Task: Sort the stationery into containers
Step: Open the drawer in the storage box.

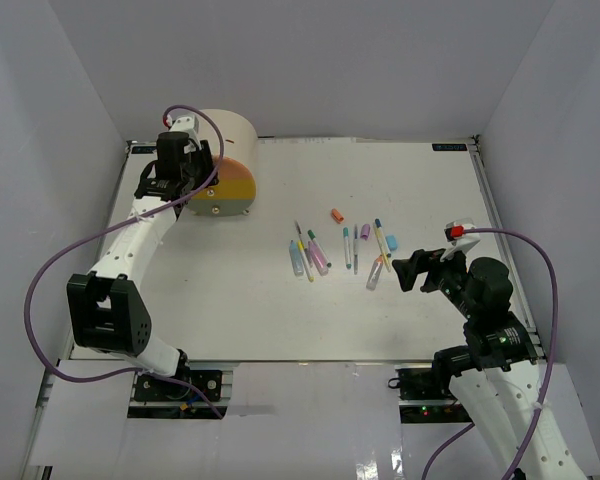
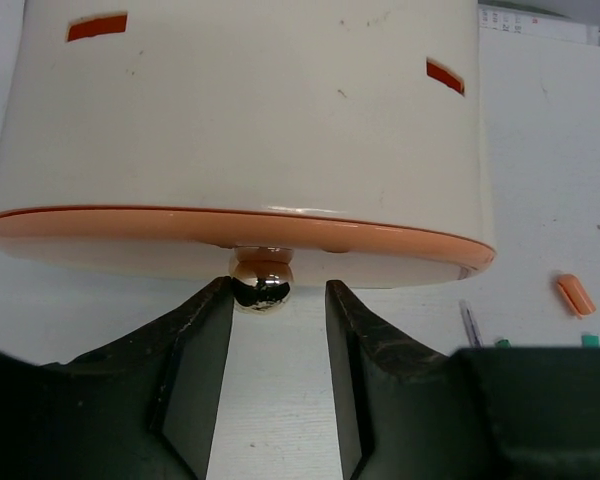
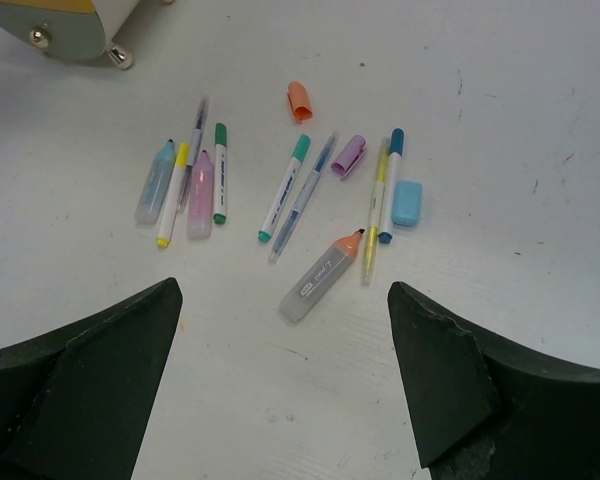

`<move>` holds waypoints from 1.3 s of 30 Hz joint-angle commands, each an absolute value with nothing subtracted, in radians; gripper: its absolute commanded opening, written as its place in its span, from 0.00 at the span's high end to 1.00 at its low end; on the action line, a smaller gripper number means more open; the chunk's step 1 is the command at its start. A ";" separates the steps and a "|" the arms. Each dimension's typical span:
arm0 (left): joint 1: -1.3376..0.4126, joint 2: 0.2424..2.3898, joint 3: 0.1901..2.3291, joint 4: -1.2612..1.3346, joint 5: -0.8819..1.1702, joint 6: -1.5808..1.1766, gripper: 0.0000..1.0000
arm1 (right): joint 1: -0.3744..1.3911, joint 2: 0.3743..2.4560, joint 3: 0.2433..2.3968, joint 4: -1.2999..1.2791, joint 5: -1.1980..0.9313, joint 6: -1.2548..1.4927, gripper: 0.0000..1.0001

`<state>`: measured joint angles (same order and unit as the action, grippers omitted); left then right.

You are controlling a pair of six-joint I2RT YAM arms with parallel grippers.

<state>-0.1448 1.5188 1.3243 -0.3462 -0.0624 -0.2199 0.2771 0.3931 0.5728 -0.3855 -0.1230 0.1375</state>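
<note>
Jaws of R gripper (image 3: pixel 282 288) spread wide, holding nothing, hovering near the stationery (image 3: pixel 283 190). Pens & markers lie loose on white table (image 1: pixel 210 300) in two bunches, w/ blue block (image 3: pixel 407 202) at one side & orange cap (image 3: pixel 298 101) beyond. Far left: L gripper (image 2: pixel 278 290) jaws part-open astride shiny knob (image 2: pixel 260 283) of orange drawer (image 2: pixel 130 225) in beige cabinet (image 2: pixel 240 120). One finger just beside knob, gap at the other, not clamped.

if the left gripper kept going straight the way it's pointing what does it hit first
The left gripper would meet the shiny round knob first; it sits right at the mouth of the open fingers. Directly behind it is the orange drawer front of the beige cabinet.
</note>
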 commanded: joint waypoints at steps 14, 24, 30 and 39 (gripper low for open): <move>-0.138 1.464 1.325 -0.331 -0.038 -0.195 0.89 | 0.282 0.365 0.555 -0.331 -0.143 0.123 0.10; -0.140 1.304 1.220 -0.394 -0.015 -0.213 0.91 | 0.282 0.345 0.555 -0.339 -0.152 0.127 0.10; -0.140 1.195 1.141 -0.440 -0.002 -0.241 0.88 | 0.282 0.330 0.548 -0.339 -0.158 0.132 0.10; -0.141 1.098 1.062 -0.472 0.074 -0.278 0.84 | 0.282 0.325 0.537 -0.334 -0.170 0.138 0.10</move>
<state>-0.1394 1.1412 1.0767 -0.4728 0.0063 -0.2478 0.2771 0.3344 0.5396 -0.3717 -0.1577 0.1291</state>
